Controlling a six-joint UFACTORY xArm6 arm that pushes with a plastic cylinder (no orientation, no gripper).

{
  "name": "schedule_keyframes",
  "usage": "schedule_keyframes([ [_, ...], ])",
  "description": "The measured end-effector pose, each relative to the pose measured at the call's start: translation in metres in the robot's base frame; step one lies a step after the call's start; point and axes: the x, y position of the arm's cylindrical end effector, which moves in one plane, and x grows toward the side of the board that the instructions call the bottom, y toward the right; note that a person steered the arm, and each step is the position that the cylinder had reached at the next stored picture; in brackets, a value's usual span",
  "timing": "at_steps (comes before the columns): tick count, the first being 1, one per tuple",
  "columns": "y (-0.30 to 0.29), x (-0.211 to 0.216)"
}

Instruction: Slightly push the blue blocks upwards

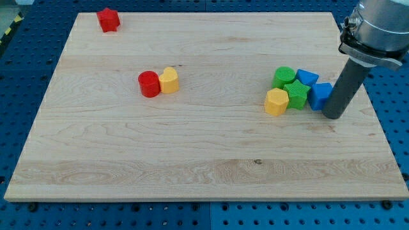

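Two blue blocks lie at the view's right: a blue triangular block (307,78) and, just below and right of it, a blue cube (319,96). They sit in a cluster with a green cylinder (284,76), a green star (296,94) and a yellow hexagon (277,101). My tip (333,115) stands on the board right beside the blue cube, at its lower right, touching or nearly touching it.
A red cylinder (149,84) and a yellow block (169,80) touch each other left of centre. A red star (108,20) lies at the top left corner. The wooden board (192,160) ends close to the tip's right, with blue pegboard beyond.
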Motion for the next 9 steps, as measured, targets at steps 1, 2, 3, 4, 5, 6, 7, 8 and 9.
schedule_keyframes([
  [1, -0.026, -0.035],
  [2, -0.086, -0.031],
  [3, -0.106, -0.015],
  [4, -0.079, 0.0],
  [5, -0.091, 0.034],
  [6, -0.108, 0.039],
  [7, -0.073, 0.022],
  [8, -0.046, 0.005],
  [9, -0.044, -0.052],
])
